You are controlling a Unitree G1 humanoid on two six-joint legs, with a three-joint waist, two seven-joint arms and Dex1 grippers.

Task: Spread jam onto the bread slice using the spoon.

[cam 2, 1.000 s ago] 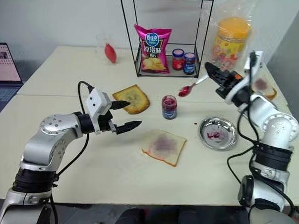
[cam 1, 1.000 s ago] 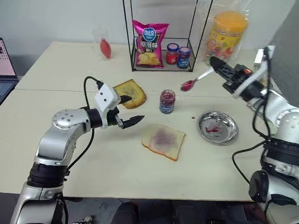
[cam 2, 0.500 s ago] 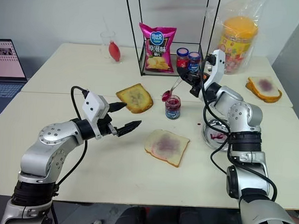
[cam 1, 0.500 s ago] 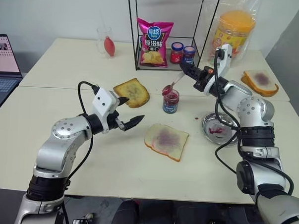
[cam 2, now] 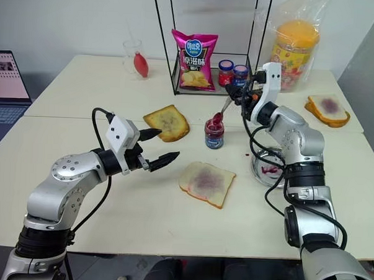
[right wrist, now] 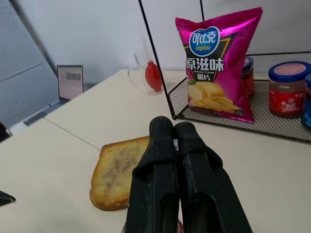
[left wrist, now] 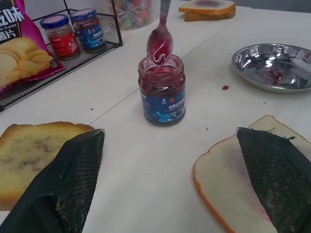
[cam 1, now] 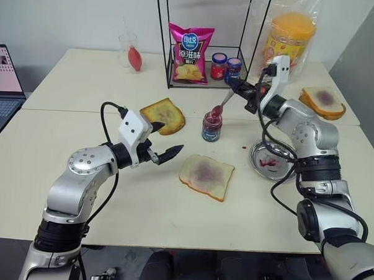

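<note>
- Fingers of the right gripper (cam 2: 240, 96) are pressed together on the handle of the spoon (left wrist: 160, 41), whose jam-smeared bowl hangs just beyond the fingertips at the mouth of the jam jar (cam 1: 210, 127).
- Jam (left wrist: 162, 77) sits dark red-purple inside that open, blue-labelled glass jar, directly under the spoon bowl.
- Fingers of the left gripper (cam 1: 165, 138) stand wide apart with nothing between them; in the left wrist view the jar lies ahead, between the two pads (left wrist: 80, 174).
- Bread slice (cam 1: 206, 176) lies flat just beside the left fingertips, nearer the robot than the jar, already bearing a purple smear.
- Step in hand, as I judge it: loading the spoon.
- Next move calls for dipping, lifting clear of the rim, then carrying the load across to the slice without dripping.
</note>
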